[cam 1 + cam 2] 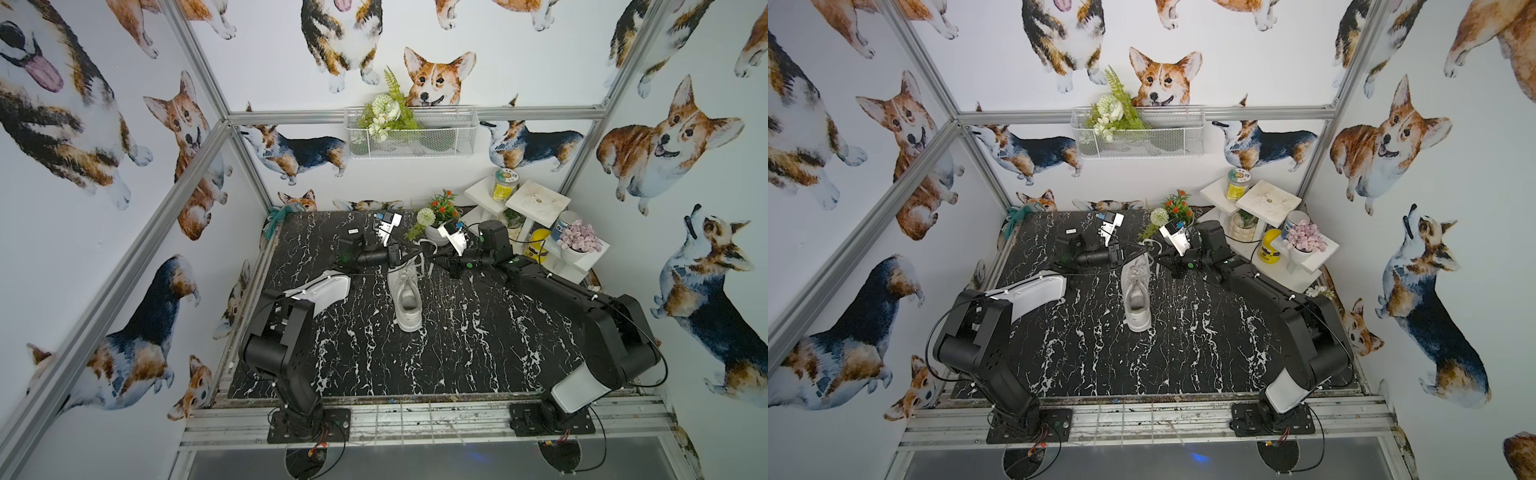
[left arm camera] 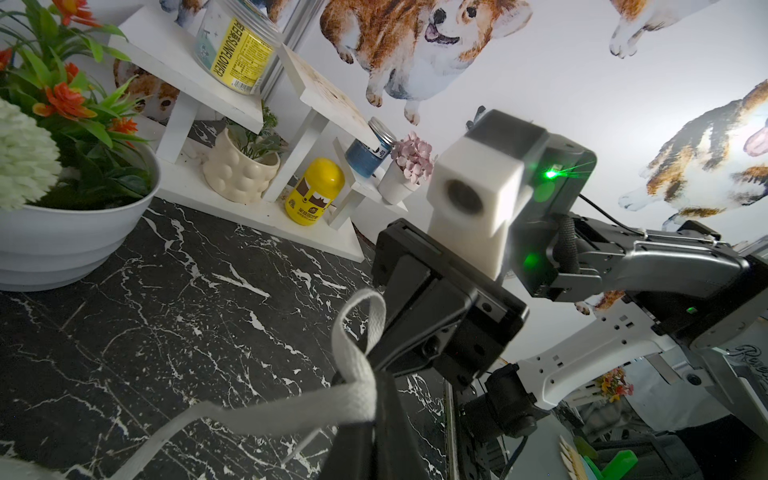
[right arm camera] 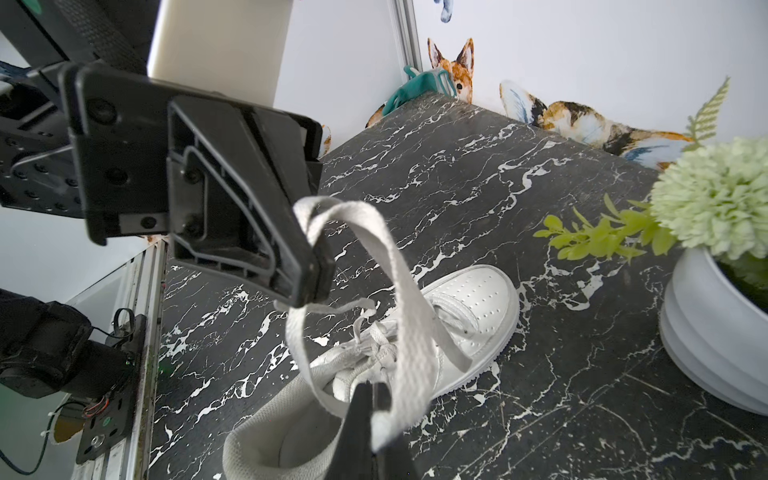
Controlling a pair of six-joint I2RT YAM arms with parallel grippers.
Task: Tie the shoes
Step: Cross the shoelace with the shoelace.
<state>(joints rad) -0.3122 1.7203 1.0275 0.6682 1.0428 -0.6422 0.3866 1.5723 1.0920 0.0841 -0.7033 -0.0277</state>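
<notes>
The shoe is a white low-top sneaker lying on the black marble table, toe toward the back wall. Both grippers meet above its toe end. My left gripper is shut on a flat white lace. My right gripper is shut on a broad stretch of white lace above the shoe. In the right wrist view a lace loop curls over the left gripper's tips. The two grippers' tips nearly touch.
A white pot of green and orange flowers stands just behind the grippers. A white stepped shelf with jars and a yellow container fills the back right corner. A teal object lies at the back left corner.
</notes>
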